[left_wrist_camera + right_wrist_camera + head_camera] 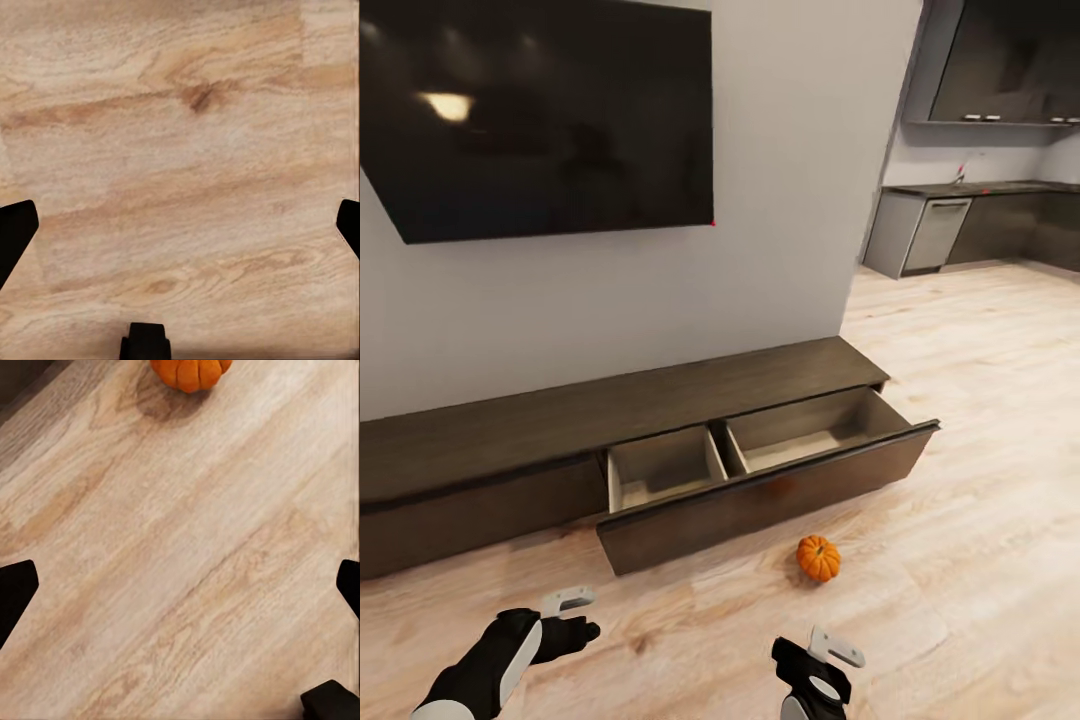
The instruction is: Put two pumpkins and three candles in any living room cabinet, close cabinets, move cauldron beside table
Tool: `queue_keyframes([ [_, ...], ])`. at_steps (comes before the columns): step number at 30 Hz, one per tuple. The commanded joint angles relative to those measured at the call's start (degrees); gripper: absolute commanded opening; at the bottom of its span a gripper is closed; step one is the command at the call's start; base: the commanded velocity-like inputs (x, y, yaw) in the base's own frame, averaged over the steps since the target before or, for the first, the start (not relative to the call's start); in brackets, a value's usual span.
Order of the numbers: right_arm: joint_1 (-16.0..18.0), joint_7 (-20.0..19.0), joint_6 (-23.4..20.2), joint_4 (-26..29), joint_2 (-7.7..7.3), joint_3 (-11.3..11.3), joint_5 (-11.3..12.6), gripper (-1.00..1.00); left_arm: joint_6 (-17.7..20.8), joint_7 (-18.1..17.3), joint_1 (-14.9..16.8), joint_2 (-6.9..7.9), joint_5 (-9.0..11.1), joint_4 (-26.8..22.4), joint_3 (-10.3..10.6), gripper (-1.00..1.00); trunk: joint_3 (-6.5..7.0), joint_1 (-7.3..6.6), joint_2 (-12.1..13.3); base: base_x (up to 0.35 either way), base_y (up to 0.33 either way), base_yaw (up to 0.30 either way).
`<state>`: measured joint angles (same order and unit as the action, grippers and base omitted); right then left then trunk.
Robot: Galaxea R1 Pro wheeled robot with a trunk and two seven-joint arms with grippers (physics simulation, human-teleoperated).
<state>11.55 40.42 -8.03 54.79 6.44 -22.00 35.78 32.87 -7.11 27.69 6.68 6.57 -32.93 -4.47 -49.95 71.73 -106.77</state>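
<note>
**Pumpkin on the floor before an open drawer**

One orange pumpkin (pixel 818 558) sits on the wooden floor (pixel 980 400), just in front of the cabinet (pixel 560 420), whose two-compartment drawer (pixel 760 500) is pulled out. Left hand (pixel 565 620) and right hand (pixel 825 665) hang low over bare boards, both spread wide, holding nothing.

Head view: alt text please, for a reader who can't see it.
A small orange pumpkin sits on the wood floor in front of a low dark cabinet whose wide drawer is pulled open, both compartments showing nothing inside. Both grippers, left and right, hang open low over the floor; a dark TV hangs above.
</note>
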Motion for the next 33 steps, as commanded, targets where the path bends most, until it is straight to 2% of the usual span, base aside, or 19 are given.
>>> queue_keyframes([
  [1, 0.1, 0.4, -0.3, 0.1, -0.02, -0.1, 0.2, 1.0, 0.4, 0.0, 0.0, 0.0, 0.5, -0.1, -0.2, 1.0, -0.05, -0.02, 0.0, -0.079, -0.248, -0.286],
  [10, 0.1, 0.7, -0.4, 0.1, -0.04, 0.1, 0.1, 1.0, 0.4, 0.0, 0.0, 0.08, 0.5, -0.2, -0.1, 1.0, -0.51, -0.02, 0.0, 0.032, -0.171, -0.223],
  [16, 0.1, 0.8, -0.4, -0.2, -0.02, 0.0, -0.1, 1.0, -0.5, 0.0, 0.0, 0.04, 0.4, -0.2, -0.1, 1.0, -1.07, -0.02, 0.0, 0.078, -0.29, -0.01],
  [21, 0.1, 0.8, -0.4, -2.8, 0.06, -0.2, -0.7, 1.0, -0.8, 0.4, 0.0, 0.0, 0.4, -0.2, -0.1, 1.0, -1.54, -0.02, 0.0, 0.004, -0.325, 0.0],
  [27, 0.1, 0.9, 0.1, -3.0, 0.07, -0.4, -0.8, 1.0, -1.9, 0.5, 0.0, -0.07, 0.3, -0.2, 0.0, 1.0, -1.67, -0.02, 0.0, 0.0, -0.327, 0.003],
  [33, 0.1, 0.9, -0.4, -3.1, 0.15, -0.4, -0.7, 1.0, -2.2, 0.5, 0.0, -0.08, 0.2, -0.2, 1.3, 1.0, -1.89, -0.02, 0.0, 0.0, -0.286, 0.175],
])
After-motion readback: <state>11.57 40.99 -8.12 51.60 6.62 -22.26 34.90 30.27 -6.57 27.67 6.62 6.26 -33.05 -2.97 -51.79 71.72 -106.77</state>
